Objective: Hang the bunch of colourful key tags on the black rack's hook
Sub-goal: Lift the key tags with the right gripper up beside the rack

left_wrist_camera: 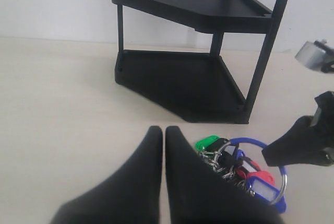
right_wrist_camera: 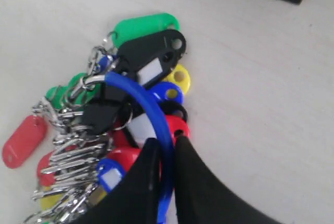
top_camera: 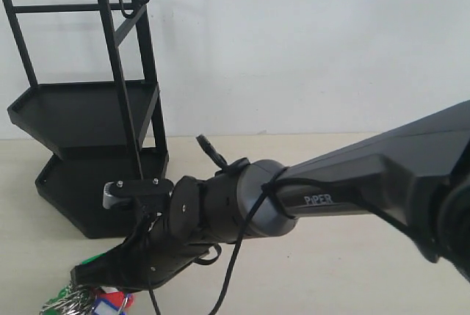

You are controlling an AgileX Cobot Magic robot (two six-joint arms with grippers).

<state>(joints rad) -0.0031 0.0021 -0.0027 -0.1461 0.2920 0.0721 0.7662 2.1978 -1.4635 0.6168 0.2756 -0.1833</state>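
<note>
The colourful key tag bunch (right_wrist_camera: 136, 72) lies on the pale table, with green, black, yellow, red and blue tags on metal rings. My right gripper (right_wrist_camera: 166, 143) is shut on its big blue loop (right_wrist_camera: 136, 92), fingertips either side of the cord. In the exterior view this gripper (top_camera: 82, 275) is low at the front left, over the bunch (top_camera: 103, 303). The black rack (top_camera: 88, 109) stands behind it, its hook (top_camera: 138, 12) high at the top. My left gripper (left_wrist_camera: 163, 132) is shut on nothing, high above the table, away from the bunch (left_wrist_camera: 237, 166).
The rack's lower tray (left_wrist_camera: 177, 78) sits on the table a short way beyond the bunch, with an upright bar (left_wrist_camera: 263, 51) at its near corner. My right arm (top_camera: 352, 190) stretches across the table from the right. A white wall stands behind.
</note>
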